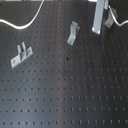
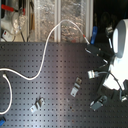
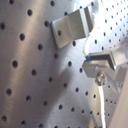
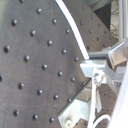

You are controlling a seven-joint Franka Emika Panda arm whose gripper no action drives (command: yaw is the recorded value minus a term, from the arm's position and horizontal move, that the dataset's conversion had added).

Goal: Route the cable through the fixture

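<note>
The white cable (image 2: 47, 47) arcs across the board from the second exterior view's left up towards the arm; it also shows at the top (image 1: 30, 22) of the first exterior view. The fixture (image 1: 109, 19), a small pale-grey bracket, stands just right of my gripper (image 1: 96, 31) in the first exterior view. Both wrist views show the gripper (image 3: 100, 67) (image 4: 96, 70) shut on the cable (image 3: 86, 47) (image 4: 72, 27). A grey bracket (image 3: 72, 27) (image 4: 80, 110), apparently the fixture, stands close by. The cable is beside it, not inside its fork.
A longer narrow bracket (image 1: 73, 32) (image 2: 76, 87) stands mid-board. A wide two-pronged bracket (image 1: 20, 54) (image 2: 37, 105) sits at both exterior views' left. A grey part of my hand sits below the white arm (image 2: 120, 42). Clutter and bins (image 2: 50, 15) line the board's far edge.
</note>
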